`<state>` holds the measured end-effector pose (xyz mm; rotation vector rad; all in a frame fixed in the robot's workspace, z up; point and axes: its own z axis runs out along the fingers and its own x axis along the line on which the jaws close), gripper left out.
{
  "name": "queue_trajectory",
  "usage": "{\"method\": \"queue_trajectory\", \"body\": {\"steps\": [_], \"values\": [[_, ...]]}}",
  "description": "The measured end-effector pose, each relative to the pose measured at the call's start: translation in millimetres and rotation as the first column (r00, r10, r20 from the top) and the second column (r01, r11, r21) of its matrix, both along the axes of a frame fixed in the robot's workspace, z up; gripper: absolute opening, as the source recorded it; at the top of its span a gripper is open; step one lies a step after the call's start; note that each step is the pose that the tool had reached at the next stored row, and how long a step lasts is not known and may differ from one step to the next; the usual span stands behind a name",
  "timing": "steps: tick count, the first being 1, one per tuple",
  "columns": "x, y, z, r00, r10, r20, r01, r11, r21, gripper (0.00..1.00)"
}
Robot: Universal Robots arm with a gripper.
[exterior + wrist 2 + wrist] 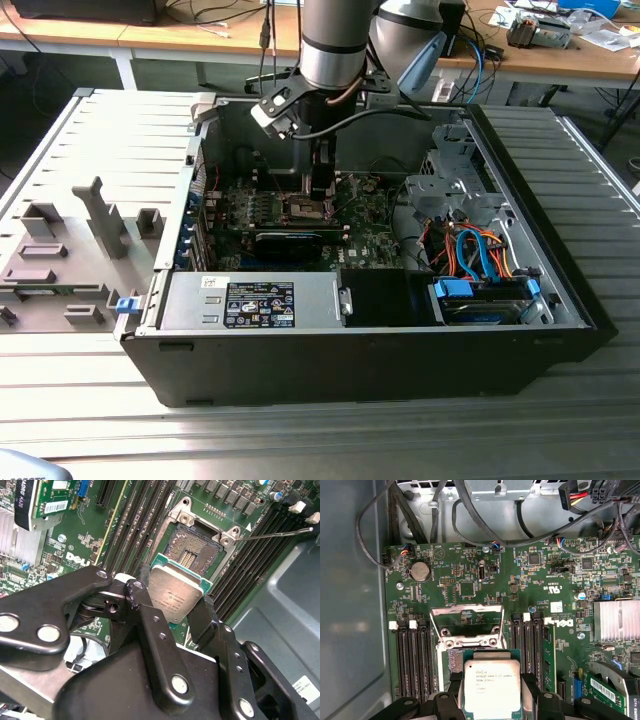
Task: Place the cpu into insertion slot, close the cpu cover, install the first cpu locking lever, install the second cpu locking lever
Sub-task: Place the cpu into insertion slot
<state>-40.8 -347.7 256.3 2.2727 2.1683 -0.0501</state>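
exterior view: the gripper [318,190] hangs inside the open case [350,365], its walls well apart from it. second wrist view: the fingers [150,625] clench the cpu [176,596], metal face up, edges square with the insertion slot [196,555] just beyond. first wrist view: the cpu cover [466,611] stands raised, and memory slots [415,655] flank the socket closely.

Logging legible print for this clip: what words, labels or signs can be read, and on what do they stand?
cpu: engraved lines, too small to read.
motherboard: white brand logo, left unquoted; component codes too small.
graphics card label: model print, left unquoted.
power supply label: blurred, unreadable.
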Motion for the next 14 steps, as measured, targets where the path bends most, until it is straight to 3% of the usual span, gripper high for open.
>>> {"method": "queue_trajectory", "body": {"steps": [14], "values": [[0.0, 0.4, -2.2, 1.0, 0.002, 0.0, -0.002, 1.0, 0.0, 0.55]]}}
